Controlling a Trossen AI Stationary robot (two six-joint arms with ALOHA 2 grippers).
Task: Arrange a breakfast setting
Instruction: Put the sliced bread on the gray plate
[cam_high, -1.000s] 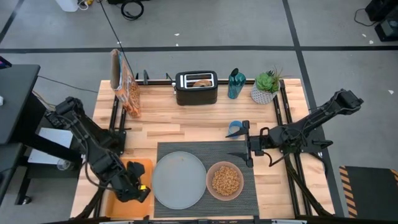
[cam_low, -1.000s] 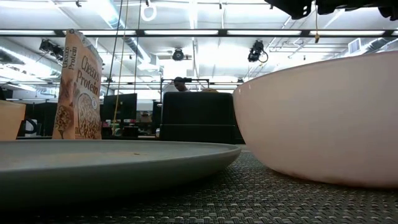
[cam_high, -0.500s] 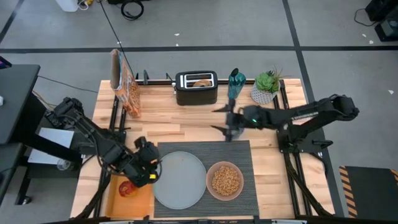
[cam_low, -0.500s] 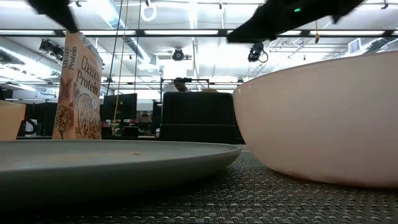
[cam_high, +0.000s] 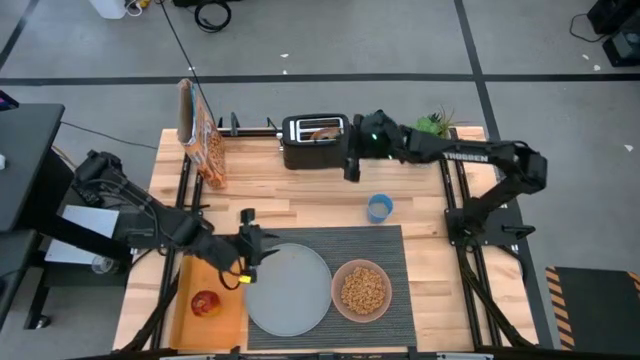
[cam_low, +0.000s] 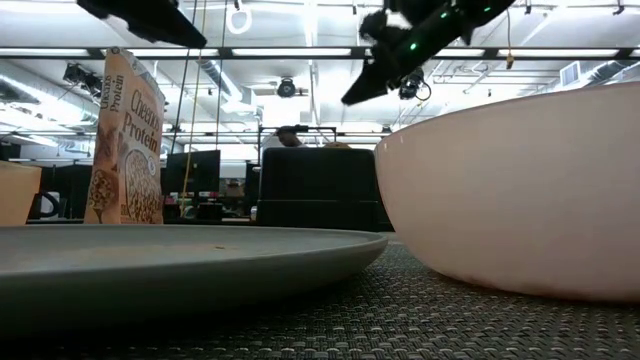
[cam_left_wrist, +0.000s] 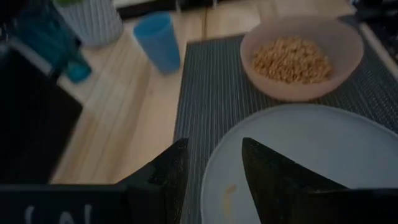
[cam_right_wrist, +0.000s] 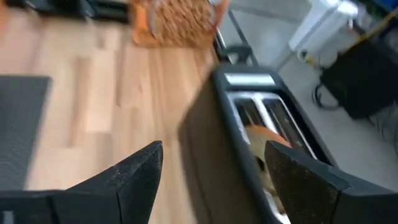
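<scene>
At the bench's 12 o'clock, right gripper (cam_high: 350, 165) hung beside the toaster (cam_high: 315, 141), jaws spread, empty. Step looked like bagel (cam_right_wrist: 266, 138) retrieval: next, descend over the slot and pinch. Bagel stood on edge in the slot, long axis running 9-to-3. Left gripper (cam_high: 247, 250) waited, released, at the plate (cam_high: 290, 290)'s 11 o'clock edge.

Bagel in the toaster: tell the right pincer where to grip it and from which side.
Grip the bagel's exposed upper edge, coming from straight above. It stands on edge in the toaster's slot, so only the top shows. The open right pincer is beside the toaster.
</scene>
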